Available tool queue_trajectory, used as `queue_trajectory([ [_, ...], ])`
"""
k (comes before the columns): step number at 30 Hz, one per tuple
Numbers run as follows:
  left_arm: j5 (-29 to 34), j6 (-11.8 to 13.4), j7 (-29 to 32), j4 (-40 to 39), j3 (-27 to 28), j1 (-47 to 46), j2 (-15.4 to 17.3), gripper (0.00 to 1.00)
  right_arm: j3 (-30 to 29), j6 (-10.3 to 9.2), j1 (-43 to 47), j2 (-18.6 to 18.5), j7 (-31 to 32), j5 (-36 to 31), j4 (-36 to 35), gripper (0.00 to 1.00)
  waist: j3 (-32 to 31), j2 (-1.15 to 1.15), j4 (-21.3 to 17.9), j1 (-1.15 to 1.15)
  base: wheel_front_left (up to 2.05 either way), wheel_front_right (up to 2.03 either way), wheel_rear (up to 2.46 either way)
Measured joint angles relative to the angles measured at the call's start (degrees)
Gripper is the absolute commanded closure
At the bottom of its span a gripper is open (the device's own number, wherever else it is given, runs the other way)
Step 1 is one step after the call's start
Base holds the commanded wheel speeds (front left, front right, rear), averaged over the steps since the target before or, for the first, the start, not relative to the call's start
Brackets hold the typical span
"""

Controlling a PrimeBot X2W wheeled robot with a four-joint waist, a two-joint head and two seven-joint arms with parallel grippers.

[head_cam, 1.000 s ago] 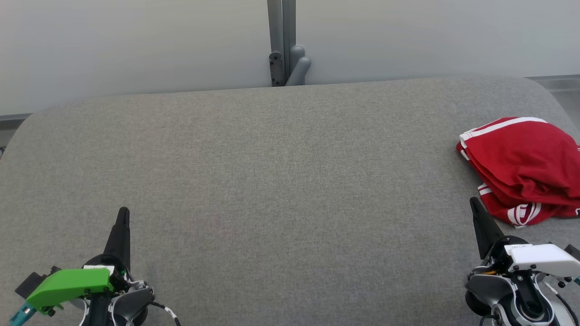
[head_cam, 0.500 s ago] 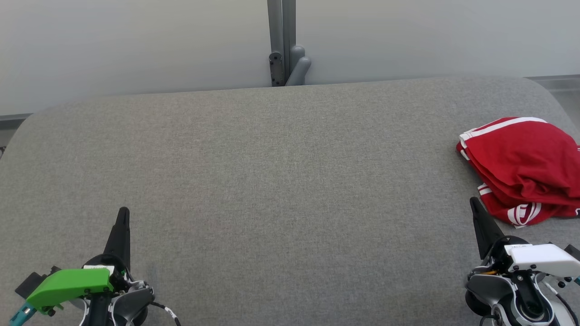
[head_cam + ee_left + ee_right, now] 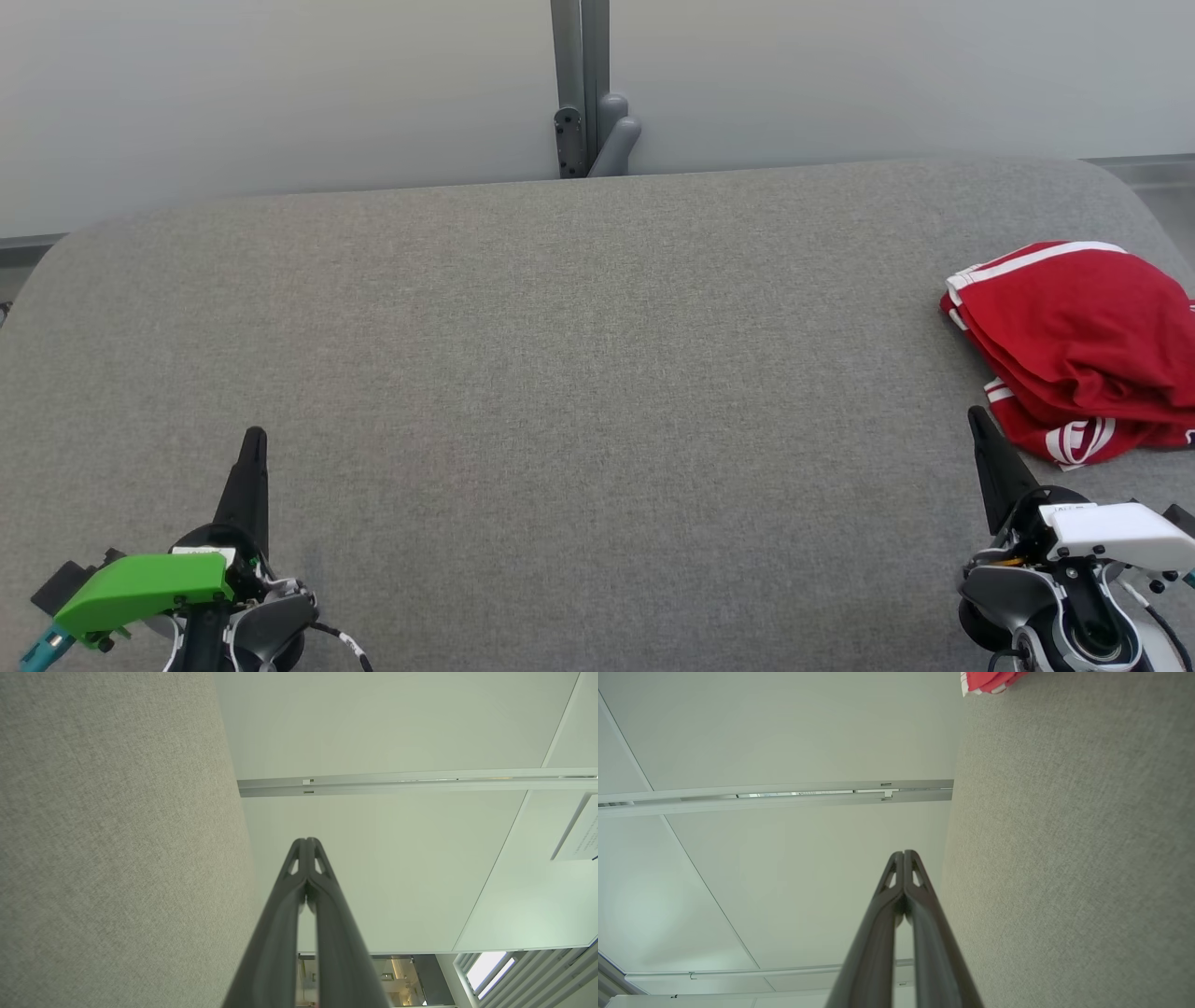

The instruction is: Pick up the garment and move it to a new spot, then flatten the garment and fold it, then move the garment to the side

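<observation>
Red garment (image 3: pixel 1074 345), folded, far right

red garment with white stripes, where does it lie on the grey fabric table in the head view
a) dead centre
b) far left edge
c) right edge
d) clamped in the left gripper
C: the red garment with white stripes lies in a heap at the right edge of the grey fabric table, just past the tip of the shut right gripper.

Left arm (image 3: pixel 140 583) low, right arm (image 3: pixel 1116 532) low, jaws closed

Red white-striped garment (image 3: pixel 1074 327), grey table (image 3: pixel 560 373)
</observation>
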Motion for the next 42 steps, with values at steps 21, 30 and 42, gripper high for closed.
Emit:
queue_trajectory([
  [21, 0.0, 0.0, 0.0, 0.0, 0.0, 0.0, 0.0, 1.0, 0.0, 0.0, 0.0, 0.0, 0.0, 0.0, 0.0, 1.0, 0.0, 0.0, 0.0, 0.0, 0.0, 0.0, 0.0],
  [30, 0.0, 0.0, 0.0, 0.0, 0.0, 0.0, 0.0, 1.0, 0.0, 0.0, 0.0, 0.0, 0.0, 0.0, 0.0, 1.0, 0.0, 0.0, 0.0, 0.0, 0.0, 0.0, 0.0],
  [42, 0.0, 0.0, 0.0, 0.0, 0.0, 0.0, 0.0, 1.0, 0.0, 0.0, 0.0, 0.0, 0.0, 0.0, 0.0, 1.0, 0.0, 0.0, 0.0, 0.0, 0.0, 0.0, 0.0],
])
